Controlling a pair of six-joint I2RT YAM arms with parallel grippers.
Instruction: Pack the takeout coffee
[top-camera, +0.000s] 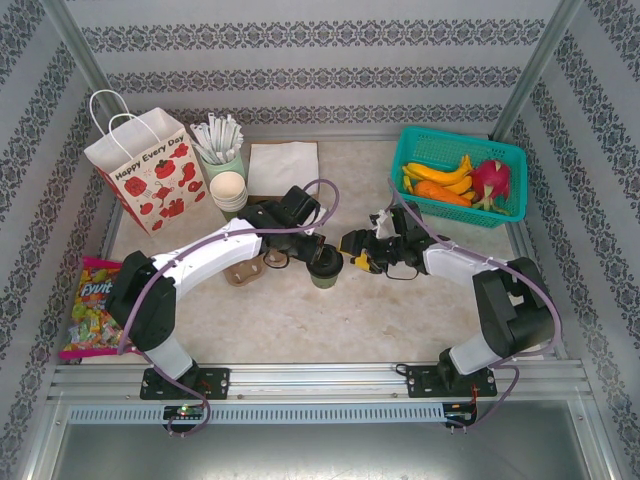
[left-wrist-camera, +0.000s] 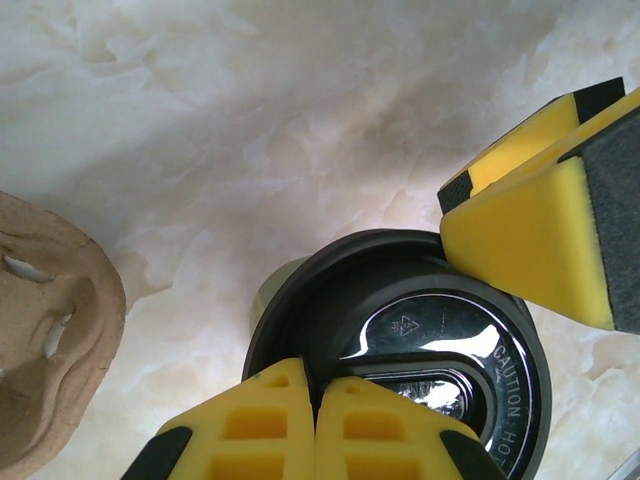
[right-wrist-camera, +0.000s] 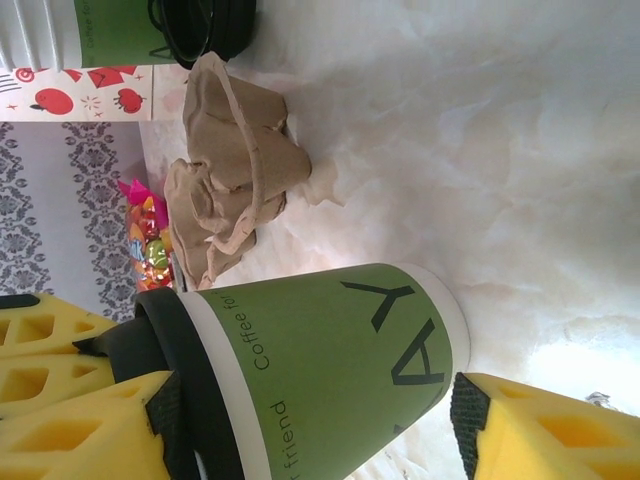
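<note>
The left gripper (left-wrist-camera: 316, 400) is clenched, its two yellow fingers pressed together, most likely pinching the near rim of the black lid (left-wrist-camera: 440, 340) of the takeout coffee (right-wrist-camera: 330, 370). The right gripper (top-camera: 358, 255) is spread wide and grasps nothing, with one finger by the lid's rim and the other near the cup's base; whether either touches is unclear. The cup stands upright mid-tabletop (top-camera: 380, 310), near a brown pulp carrier (right-wrist-camera: 235, 170).

takeout coffee (top-camera: 325, 266) mid-table, carrier (top-camera: 243, 271) left of it, basket (top-camera: 460, 134) behind right
</note>
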